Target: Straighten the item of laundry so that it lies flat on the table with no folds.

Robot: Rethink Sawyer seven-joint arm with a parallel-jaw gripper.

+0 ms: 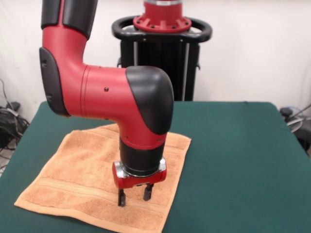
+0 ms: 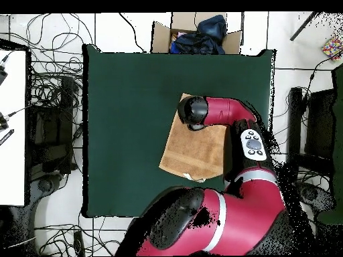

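**Towel spread on green table**

An orange-tan terry towel [image 1: 87,170] lies opened out on the dark green table [image 1: 233,160], roughly square and turned at an angle to the table's edges. Woven bands cross it near one edge. Part of it is hidden beneath the arm.

Arm [image 2: 224,110] hides hand and towel's [image 2: 194,150] far part in overhead view; front view's bottom edge crops towel [image 1: 87,174].

One towel [image 1: 92,174] lies on one table [image 1: 243,160] beneath one arm [image 1: 121,102] with one gripper [image 1: 134,195]; one box [image 2: 195,33] sits beyond.
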